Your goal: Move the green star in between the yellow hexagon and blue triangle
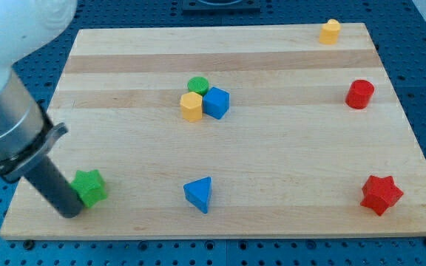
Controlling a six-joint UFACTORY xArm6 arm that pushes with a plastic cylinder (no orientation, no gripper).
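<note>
The green star point(89, 186) lies near the board's bottom left corner. My tip point(72, 213) rests on the board just left of and below it, touching or nearly touching the star. The blue triangle point(199, 193) lies at bottom centre, to the star's right. The yellow hexagon point(191, 106) sits at the board's centre left, packed against a green cylinder point(197, 85) and a blue cube point(216, 102). A yellow heart-like block point(330, 31) stands at the top right.
A red cylinder point(359, 94) stands at the right and a red star point(381, 194) at the bottom right. The wooden board point(287, 170) ends close to my tip at the left and bottom edges. The arm's grey body point(6, 125) covers the view's left side.
</note>
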